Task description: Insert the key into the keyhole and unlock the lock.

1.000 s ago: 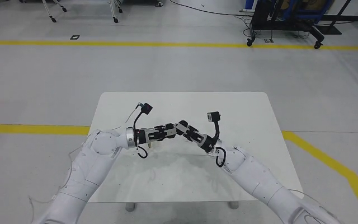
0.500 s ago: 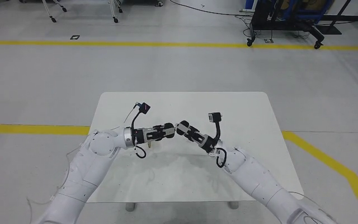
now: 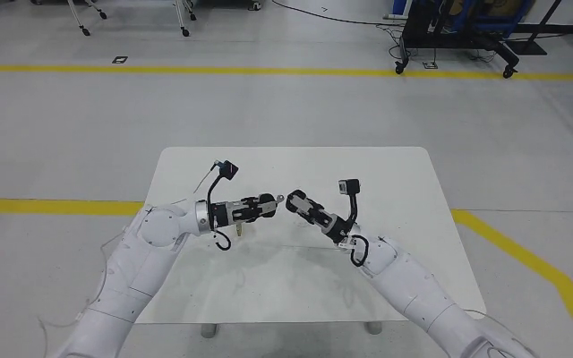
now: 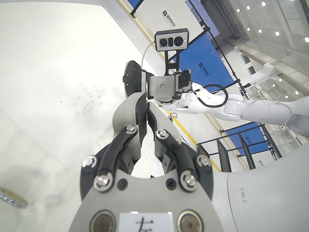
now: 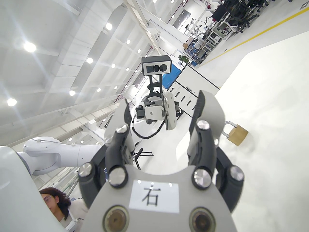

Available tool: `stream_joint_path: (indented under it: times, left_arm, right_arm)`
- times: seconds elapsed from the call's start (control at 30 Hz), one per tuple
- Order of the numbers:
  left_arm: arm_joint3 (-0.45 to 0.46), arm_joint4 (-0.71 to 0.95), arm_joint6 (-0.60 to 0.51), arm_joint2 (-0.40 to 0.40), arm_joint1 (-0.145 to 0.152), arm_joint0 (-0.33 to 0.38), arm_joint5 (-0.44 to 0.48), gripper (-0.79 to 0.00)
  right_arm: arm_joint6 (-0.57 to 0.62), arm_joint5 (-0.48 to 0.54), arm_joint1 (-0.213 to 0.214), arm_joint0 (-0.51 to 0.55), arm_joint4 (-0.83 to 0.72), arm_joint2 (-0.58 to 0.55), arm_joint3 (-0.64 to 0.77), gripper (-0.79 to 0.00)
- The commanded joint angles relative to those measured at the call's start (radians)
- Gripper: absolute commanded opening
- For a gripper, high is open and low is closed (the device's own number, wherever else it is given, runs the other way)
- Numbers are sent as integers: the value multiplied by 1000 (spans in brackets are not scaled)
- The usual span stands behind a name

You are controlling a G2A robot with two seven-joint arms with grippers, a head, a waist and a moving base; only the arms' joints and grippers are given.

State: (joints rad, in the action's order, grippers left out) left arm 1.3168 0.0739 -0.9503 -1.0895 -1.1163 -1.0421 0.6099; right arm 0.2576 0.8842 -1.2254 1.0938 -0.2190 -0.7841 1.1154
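We see the left gripper (image 4: 146,105) pinched closed, facing the right gripper (image 5: 163,98), splayed wide, above the white rectangular table (image 3: 394,179).

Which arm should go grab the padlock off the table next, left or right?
Left, probably. The right gripper is open and empty, but the padlock is lying on the table nearer the left arm; the left gripper is shut.

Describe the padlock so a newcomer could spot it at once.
Start at the white table. The padlock lies on its bare top, close to the shut left gripper. It is a small brass-coloured block with a silver loop, unlike the white-and-black robot parts around it.
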Motion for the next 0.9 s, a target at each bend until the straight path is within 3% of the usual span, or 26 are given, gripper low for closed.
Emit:
stream_joint_path:
  times: [0.0, 0.23, 0.33, 0.5, 0.73, 0.83, 0.87]
  left_arm:
    - [0, 1, 0, 0, 0, 0, 0, -785]
    - [0, 1, 0, 0, 0, 0, 0, -785]
    - [15, -20, -15, 18, 0, -7, -55, -785]
    - [13, -3, -113, 51, -1, 21, -114, -785]
    - [-39, 153, -324, 98, -8, 80, -88, -785]
    - [-69, 212, -360, 119, -12, 109, -100, -785]
    - [-75, 208, -362, 126, -12, 119, -102, -785]
  right_arm:
    - [0, 0, 0, 0, 0, 0, 0, 0]
    - [0, 0, 0, 0, 0, 0, 0, 0]
    - [0, 0, 0, 0, 0, 0, 0, 0]
    - [40, -21, 32, -30, 297, -81, 19, 0]
    - [361, 67, 103, 1, 301, -189, 105, 0]
    - [482, 21, 119, -3, 244, -195, 111, 0]
    - [513, 11, 121, -5, 218, -192, 111, -37]
